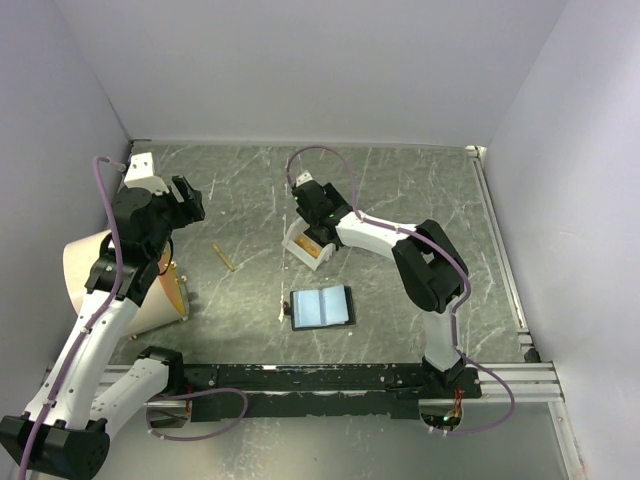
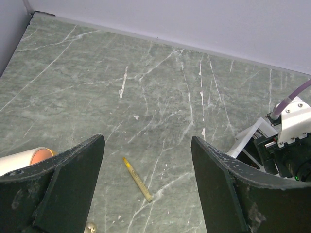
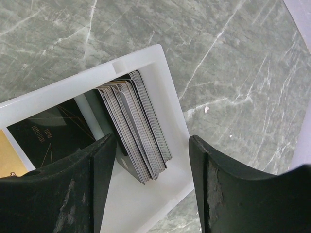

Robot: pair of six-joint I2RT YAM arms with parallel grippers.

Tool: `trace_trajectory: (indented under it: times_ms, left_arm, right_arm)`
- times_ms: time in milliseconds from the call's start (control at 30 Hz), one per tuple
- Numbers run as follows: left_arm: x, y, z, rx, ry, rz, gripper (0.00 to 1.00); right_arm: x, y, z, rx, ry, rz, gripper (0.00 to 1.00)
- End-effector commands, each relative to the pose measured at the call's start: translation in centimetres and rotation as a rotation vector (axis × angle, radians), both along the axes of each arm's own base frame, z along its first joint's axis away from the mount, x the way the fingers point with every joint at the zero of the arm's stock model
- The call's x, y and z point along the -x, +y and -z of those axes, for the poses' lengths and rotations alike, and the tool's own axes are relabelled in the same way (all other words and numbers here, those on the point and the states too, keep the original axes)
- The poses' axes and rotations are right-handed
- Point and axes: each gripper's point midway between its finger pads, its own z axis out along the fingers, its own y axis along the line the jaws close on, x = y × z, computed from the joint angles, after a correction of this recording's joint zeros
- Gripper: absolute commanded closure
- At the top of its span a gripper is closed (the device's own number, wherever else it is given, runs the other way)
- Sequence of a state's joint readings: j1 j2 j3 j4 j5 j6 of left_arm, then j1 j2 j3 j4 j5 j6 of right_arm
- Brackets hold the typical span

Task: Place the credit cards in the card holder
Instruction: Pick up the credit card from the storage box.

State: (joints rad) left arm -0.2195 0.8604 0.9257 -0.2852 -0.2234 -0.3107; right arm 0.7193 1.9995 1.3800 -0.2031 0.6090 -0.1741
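The right pincer (image 3: 150, 150) has its jaws apart and empty, directly over the credit cards (image 3: 136, 121); these stand on edge in a tight stack inside a white box (image 3: 146, 57), just beneath its fingers; the card holder (image 1: 322, 307) lies open on the table (image 1: 420, 180), behind the pincer toward the arm's base. The cards look thin, stiff, light and slick; probably best pinched across the faces at the top edge, one at a time. The left pincer (image 2: 147, 145) hangs apart, holding nothing.
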Motion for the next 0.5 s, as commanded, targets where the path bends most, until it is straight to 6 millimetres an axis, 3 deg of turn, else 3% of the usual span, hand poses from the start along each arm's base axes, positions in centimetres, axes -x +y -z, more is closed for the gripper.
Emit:
trace_trajectory:
  times_ms: [0, 133, 467]
  left_arm:
    - [-0.1, -0.1, -0.6, -0.002, -0.031, 0.01, 0.17]
    - [-0.1, -0.1, -0.7, -0.002, -0.032, 0.012, 0.17]
    - [-0.1, -0.1, -0.7, -0.002, -0.032, 0.014, 0.18]
  right_arm:
    - [0.5, 0.2, -0.5, -0.002, 0.014, 0.006, 0.4]
    - [0.5, 0.2, -0.7, 0.01, 0.009, 0.01, 0.4]
    - [0.5, 0.1, -1.7, 0.022, -0.026, 0.032, 0.29]
